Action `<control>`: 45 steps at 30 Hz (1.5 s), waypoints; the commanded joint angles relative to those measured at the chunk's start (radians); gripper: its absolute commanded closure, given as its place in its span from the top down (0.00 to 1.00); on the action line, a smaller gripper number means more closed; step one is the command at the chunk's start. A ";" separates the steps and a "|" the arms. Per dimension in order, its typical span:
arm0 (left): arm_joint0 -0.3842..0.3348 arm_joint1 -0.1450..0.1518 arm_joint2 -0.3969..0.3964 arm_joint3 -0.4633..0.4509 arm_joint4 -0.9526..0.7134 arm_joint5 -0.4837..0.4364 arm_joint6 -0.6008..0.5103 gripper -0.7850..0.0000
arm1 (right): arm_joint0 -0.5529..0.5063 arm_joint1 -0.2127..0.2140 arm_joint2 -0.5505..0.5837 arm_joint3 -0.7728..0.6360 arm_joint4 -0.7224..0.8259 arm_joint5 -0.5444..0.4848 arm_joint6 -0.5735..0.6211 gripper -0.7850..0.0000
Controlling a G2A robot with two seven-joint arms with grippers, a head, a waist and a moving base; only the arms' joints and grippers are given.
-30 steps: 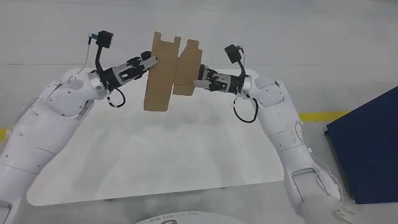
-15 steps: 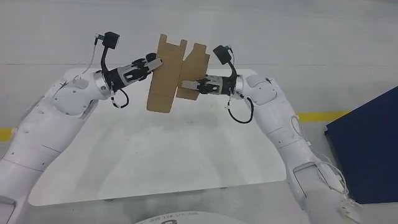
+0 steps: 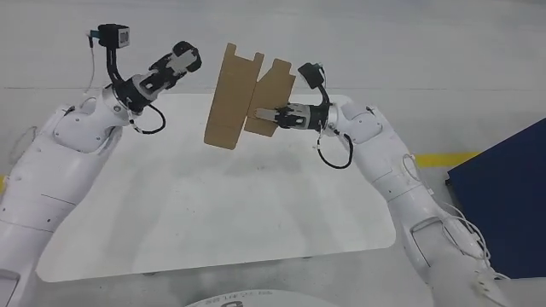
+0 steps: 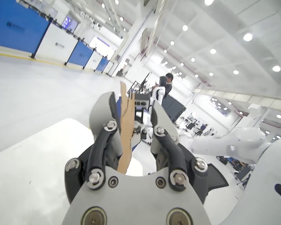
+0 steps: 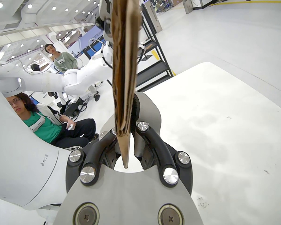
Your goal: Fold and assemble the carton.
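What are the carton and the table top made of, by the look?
Carton: brown corrugated cardboard, matte; its edge in the right wrist view shows fluted layers. Table: smooth white top with faint sheen, probably laminate or painted board; cannot tell which.

Plain brown carton (image 3: 239,94); white table (image 3: 213,213); left claw (image 4: 133,101) silver-grey and black; yellow floor stripe (image 3: 439,159); dark blue partition (image 3: 512,196).
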 commanded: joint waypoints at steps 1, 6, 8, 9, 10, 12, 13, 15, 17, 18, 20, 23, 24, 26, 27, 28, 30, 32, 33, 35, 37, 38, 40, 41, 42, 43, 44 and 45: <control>-0.008 0.000 -0.028 0.015 -0.124 -0.016 -0.003 1.00 | 0.000 0.000 0.001 0.000 -0.001 0.001 0.001 0.00; -0.012 -0.008 -0.030 -0.005 -0.408 0.004 -0.089 1.00 | 0.000 0.000 0.001 0.000 -0.001 0.001 0.001 0.00; -0.012 -0.008 -0.030 -0.005 -0.408 0.004 -0.089 1.00 | 0.000 0.000 0.001 0.000 -0.001 0.001 0.001 0.00; -0.012 -0.008 -0.030 -0.005 -0.408 0.004 -0.089 1.00 | -0.003 -0.001 0.000 -0.001 0.004 0.007 -0.005 0.00; -0.012 -0.008 -0.030 -0.005 -0.408 0.004 -0.089 1.00 | -0.015 -0.003 -0.004 -0.008 0.043 0.031 -0.024 0.00; -0.012 -0.008 -0.030 -0.005 -0.408 0.004 -0.089 1.00 | -0.024 -0.006 -0.027 -0.032 0.240 0.078 0.042 0.00; -0.012 -0.008 -0.030 -0.005 -0.408 0.004 -0.089 1.00 | -0.021 -0.007 -0.032 -0.027 0.382 0.108 0.108 0.00; -0.012 -0.008 -0.030 -0.005 -0.408 0.004 -0.089 1.00 | 0.010 -0.008 -0.029 0.000 0.644 0.267 0.267 0.00; -0.012 -0.008 -0.030 -0.005 -0.408 0.004 -0.089 1.00 | 0.025 -0.011 -0.004 0.037 0.803 0.381 0.381 0.00; -0.012 -0.008 -0.030 -0.005 -0.408 0.004 -0.089 1.00 | 0.032 -0.014 0.010 0.051 0.833 0.419 0.420 0.00; -0.012 -0.008 -0.030 -0.005 -0.408 0.004 -0.089 1.00 | 0.034 -0.014 0.014 0.051 0.837 0.427 0.428 0.00; -0.012 -0.008 -0.030 -0.005 -0.408 0.004 -0.089 1.00 | 0.034 -0.014 0.014 0.051 0.837 0.427 0.428 0.00; -0.012 -0.008 -0.030 -0.005 -0.408 0.004 -0.089 1.00 | 0.034 -0.014 0.014 0.051 0.837 0.427 0.428 0.00; -0.012 -0.008 -0.030 -0.005 -0.408 0.004 -0.089 1.00 | 0.034 -0.014 0.014 0.051 0.837 0.427 0.428 0.00; -0.012 -0.008 -0.030 -0.005 -0.408 0.004 -0.089 1.00 | 0.029 -0.015 0.013 0.050 0.843 0.437 0.420 0.00; -0.012 -0.008 -0.030 -0.005 -0.408 0.004 -0.089 1.00 | 0.014 -0.019 0.005 0.034 0.897 0.503 0.411 0.00; -0.012 -0.008 -0.030 -0.005 -0.408 0.004 -0.089 1.00 | 0.001 -0.024 0.004 0.035 1.013 0.639 0.456 0.00; -0.012 -0.008 -0.030 -0.005 -0.408 0.004 -0.089 1.00 | 0.006 -0.028 0.007 0.068 1.091 0.774 0.483 0.00; -0.012 -0.008 -0.030 -0.005 -0.408 0.004 -0.089 1.00 | 0.003 -0.031 0.002 0.086 1.124 0.839 0.488 0.00; -0.012 -0.008 -0.030 -0.005 -0.408 0.004 -0.089 1.00 | 0.013 -0.036 -0.003 0.116 1.156 0.942 0.490 0.00; -0.012 -0.008 -0.030 -0.005 -0.408 0.004 -0.089 1.00 | 0.005 -0.043 -0.015 0.140 1.217 1.055 0.518 0.00; -0.012 -0.008 -0.030 -0.005 -0.408 0.004 -0.089 1.00 | 0.008 -0.045 -0.017 0.156 1.221 1.089 0.515 0.00; -0.012 -0.008 -0.030 -0.005 -0.408 0.004 -0.089 1.00 | 0.009 -0.053 -0.031 0.181 1.262 1.202 0.530 0.00; -0.012 -0.008 -0.030 -0.005 -0.408 0.004 -0.089 1.00 | 0.011 -0.055 -0.032 0.189 1.266 1.211 0.529 0.00; -0.012 -0.008 -0.030 -0.005 -0.408 0.004 -0.089 1.00 | 0.013 -0.060 -0.034 0.194 1.282 1.225 0.540 0.00; -0.012 -0.008 -0.030 -0.005 -0.408 0.004 -0.089 1.00 | 0.014 -0.067 -0.036 0.202 1.307 1.237 0.563 0.00; -0.012 -0.008 -0.030 -0.005 -0.408 0.004 -0.089 1.00 | 0.014 -0.070 -0.038 0.207 1.320 1.240 0.570 0.00; -0.012 -0.008 -0.030 -0.005 -0.408 0.004 -0.089 1.00 | 0.017 -0.076 -0.040 0.209 1.331 1.240 0.581 0.00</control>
